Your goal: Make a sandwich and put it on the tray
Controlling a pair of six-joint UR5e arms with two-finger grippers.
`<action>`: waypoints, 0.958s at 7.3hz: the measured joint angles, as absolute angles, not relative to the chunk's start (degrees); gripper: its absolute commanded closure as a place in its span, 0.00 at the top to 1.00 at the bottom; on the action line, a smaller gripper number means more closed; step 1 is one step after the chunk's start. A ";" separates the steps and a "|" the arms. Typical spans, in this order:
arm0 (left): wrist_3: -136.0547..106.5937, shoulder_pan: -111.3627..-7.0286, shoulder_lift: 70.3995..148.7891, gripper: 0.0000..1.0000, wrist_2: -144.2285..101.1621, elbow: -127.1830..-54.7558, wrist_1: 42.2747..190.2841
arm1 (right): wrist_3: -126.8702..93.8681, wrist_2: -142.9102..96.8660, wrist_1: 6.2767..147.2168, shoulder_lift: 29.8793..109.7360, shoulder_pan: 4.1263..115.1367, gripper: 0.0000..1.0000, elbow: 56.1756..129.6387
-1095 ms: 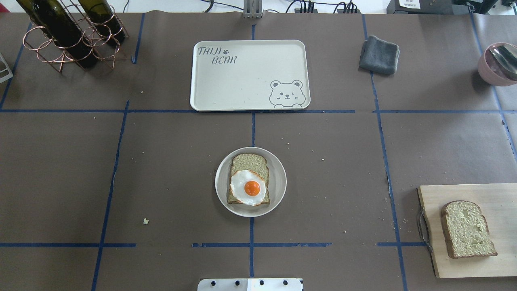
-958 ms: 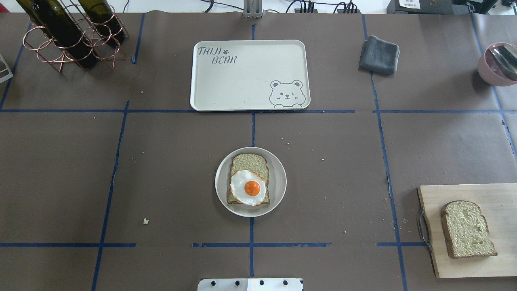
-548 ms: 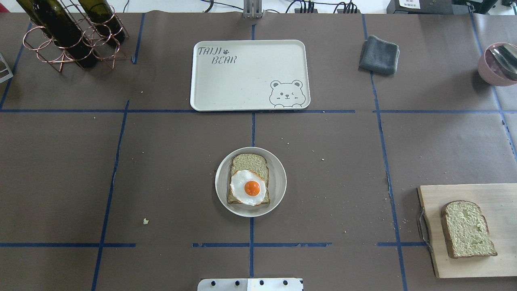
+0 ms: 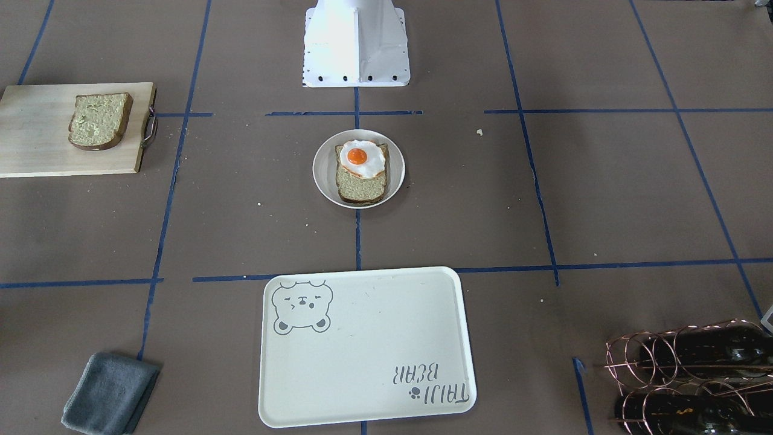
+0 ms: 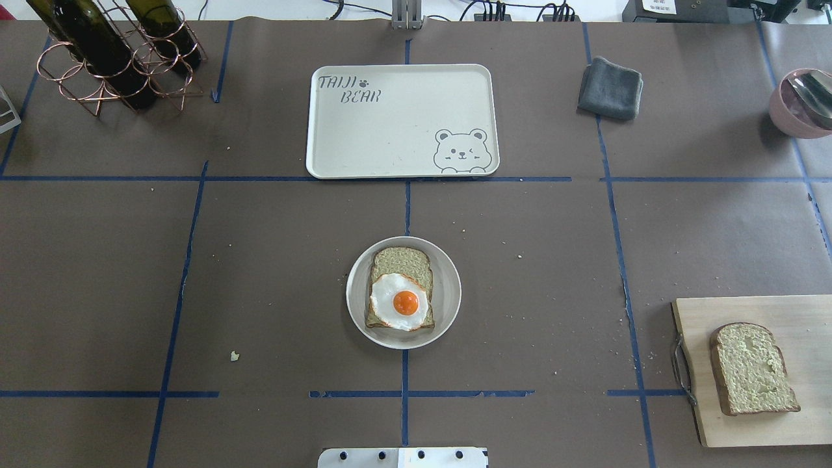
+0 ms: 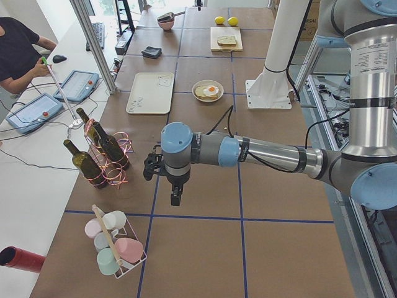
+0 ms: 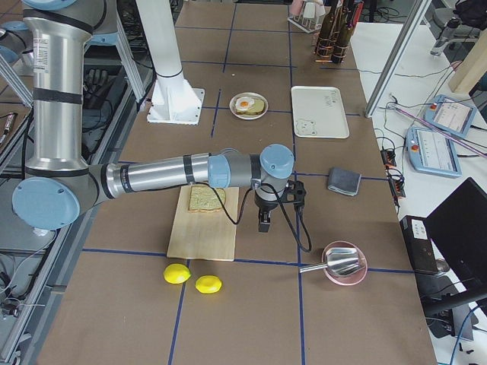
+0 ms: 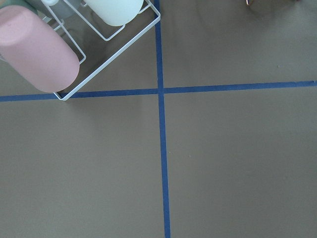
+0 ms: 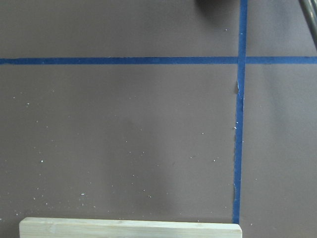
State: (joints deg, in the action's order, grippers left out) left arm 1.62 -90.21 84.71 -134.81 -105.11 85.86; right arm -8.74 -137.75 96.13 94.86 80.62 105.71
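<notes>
Open brown tabletop (image 5: 260, 260) ringed the plate (image 5: 448, 286) on every side. The tray (image 5: 390, 130) sat well beyond the plate, its whole face showing. The cutting board (image 5: 806, 318) lay far to the plate's right, with a loose slice of bread (image 5: 754, 367) inside its edges. On the plate, another slice (image 5: 403, 261) carried the egg (image 5: 400, 302) toward its robot-side edge. The left pincer (image 6: 176, 197) and right pincer (image 7: 264, 225) hung far from the plate, and I could not tell if either was apart or together.

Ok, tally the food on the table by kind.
Bread slices: 2
Fried egg: 1
Lemons: 2
Total: 5
</notes>
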 measured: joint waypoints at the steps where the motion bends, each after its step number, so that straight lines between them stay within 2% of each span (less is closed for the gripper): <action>1: 3.83 -90.19 84.59 1.00 -135.02 -105.31 85.75 | -9.64 -137.91 96.10 95.13 78.32 1.00 107.15; 3: 5.46 -90.18 83.54 1.00 -135.33 -105.50 86.00 | -14.39 -137.95 94.08 98.25 73.97 1.00 112.21; 7: 5.44 -90.10 82.45 1.00 -136.18 -104.57 89.96 | -38.58 -136.18 58.45 112.35 63.56 1.00 112.87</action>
